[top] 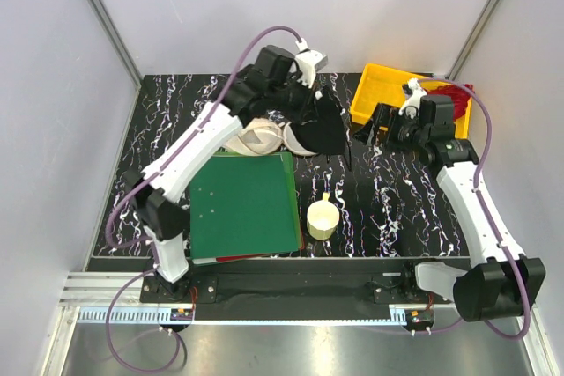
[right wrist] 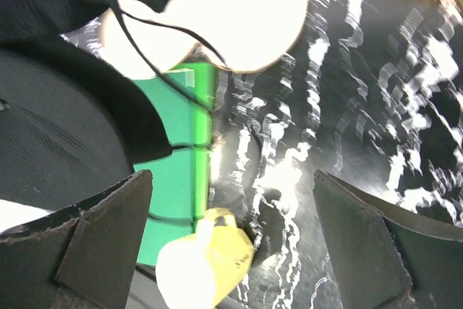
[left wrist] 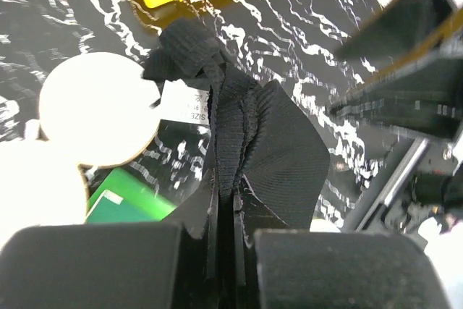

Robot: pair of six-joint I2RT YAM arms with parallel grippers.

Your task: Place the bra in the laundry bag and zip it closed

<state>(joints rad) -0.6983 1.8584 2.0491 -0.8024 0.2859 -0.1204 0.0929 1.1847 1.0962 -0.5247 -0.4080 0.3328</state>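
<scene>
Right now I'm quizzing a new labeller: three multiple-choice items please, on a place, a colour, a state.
1. The cream cup stands: A on the table beside the green folder; B on the folder; C in the air.
2. The far-right bin is: A blue; B yellow; C white.
3. The left hand is: A open; B shut on the cup; C shut on the bra.
A: tabletop shows around it. B: its walls are yellow. C: black fabric is pinched in its grip.
</scene>
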